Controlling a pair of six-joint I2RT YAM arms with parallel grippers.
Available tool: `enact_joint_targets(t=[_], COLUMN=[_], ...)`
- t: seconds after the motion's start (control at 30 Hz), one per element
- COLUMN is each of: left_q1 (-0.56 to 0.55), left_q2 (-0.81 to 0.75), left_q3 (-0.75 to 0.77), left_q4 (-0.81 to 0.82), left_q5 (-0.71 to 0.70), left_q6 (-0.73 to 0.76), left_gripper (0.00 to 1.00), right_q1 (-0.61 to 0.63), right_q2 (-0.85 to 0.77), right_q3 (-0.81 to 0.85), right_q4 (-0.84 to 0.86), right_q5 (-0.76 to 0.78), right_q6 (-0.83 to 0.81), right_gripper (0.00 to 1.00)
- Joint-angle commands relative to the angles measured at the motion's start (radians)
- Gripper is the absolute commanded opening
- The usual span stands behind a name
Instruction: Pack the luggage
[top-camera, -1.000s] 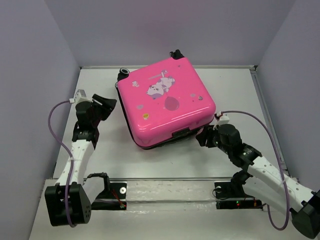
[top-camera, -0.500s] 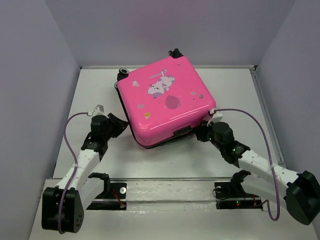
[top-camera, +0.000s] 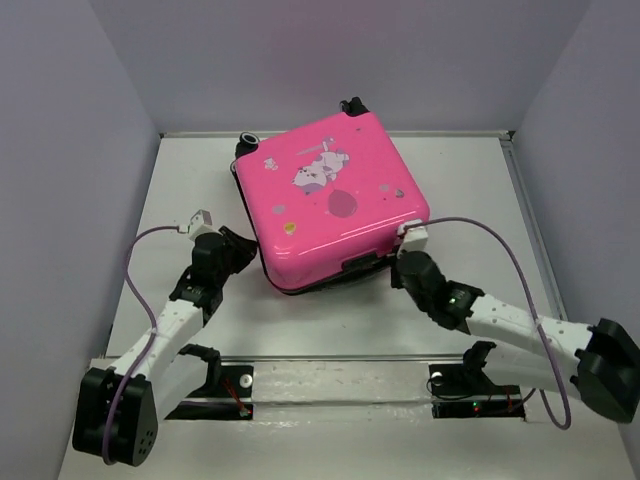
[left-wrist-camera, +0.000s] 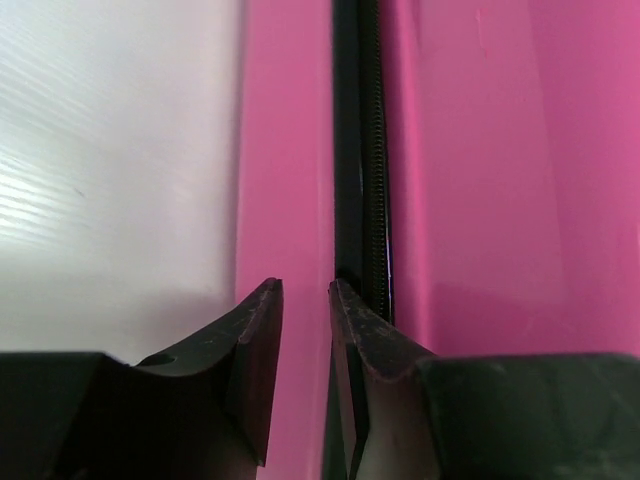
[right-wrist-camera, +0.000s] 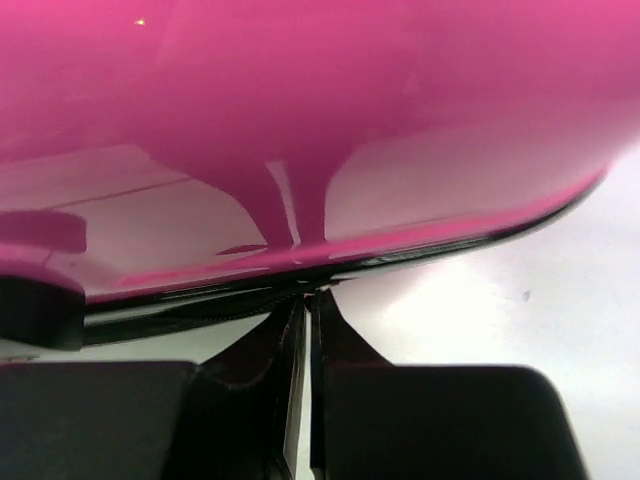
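Note:
The luggage (top-camera: 330, 195) is a hot-pink hard-shell suitcase with a cartoon animal print. It lies flat and closed at the back middle of the table. My left gripper (top-camera: 243, 250) is at its front left corner. In the left wrist view the gripper (left-wrist-camera: 302, 285) has its jaws a narrow gap apart, tips against the pink lower shell (left-wrist-camera: 285, 150) beside the black zipper seam (left-wrist-camera: 360, 150). My right gripper (top-camera: 395, 262) is at the front right edge. In the right wrist view it (right-wrist-camera: 308, 295) is shut, tips at the zipper seam (right-wrist-camera: 180, 305). Whether anything is pinched there is not visible.
Black-and-white wheels (top-camera: 248, 142) stick out at the suitcase's far side. A black handle piece (top-camera: 358, 266) sits on its front edge between my grippers. Grey walls close in the white table (top-camera: 470, 190) on three sides. The arms' mounting rail (top-camera: 330, 385) runs along the near edge.
Both arms have reached in to the suitcase's front corners. The left jaws have narrowed and the right jaws have closed.

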Motion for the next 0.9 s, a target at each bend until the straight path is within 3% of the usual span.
enact_joint_targets(t=[0.0, 0.13, 0.3, 0.5, 0.7, 0.83, 0.87], left_q1=[-0.146, -0.182, -0.193, -0.204, -0.203, -0.186, -0.166], left_q2=[0.021, 0.027, 0.015, -0.001, -0.008, 0.013, 0.037], left_q3=[0.034, 0.043, 0.047, 0.008, 0.052, 0.102, 0.119], left_q4=[0.138, 0.184, 0.185, 0.197, 0.103, 0.068, 0.068], left_q5=[0.16, 0.137, 0.14, 0.124, 0.063, 0.035, 0.037], left_q6=[-0.107, -0.158, -0.164, -0.188, -0.075, -0.026, -0.01], left_gripper=[0.38, 0.35, 0.34, 0.34, 0.31, 0.39, 0.45], right_q1=[0.503, 0.653, 0.666, 0.618, 0.618, 0.618, 0.618], right_q2=[0.206, 0.39, 0.498, 0.446, 0.58, 0.59, 0.584], right_q3=[0.186, 0.364, 0.469, 0.49, 0.516, 0.532, 0.532], right_q4=[-0.111, -0.079, -0.063, -0.051, 0.177, 0.229, 0.208], right_q5=[-0.165, -0.065, 0.035, -0.026, -0.151, -0.258, -0.267], right_q6=[0.249, 0.282, 0.214, 0.148, 0.052, 0.007, 0.022], right_gripper=[0.07, 0.07, 0.07, 0.07, 0.07, 0.07, 0.08])
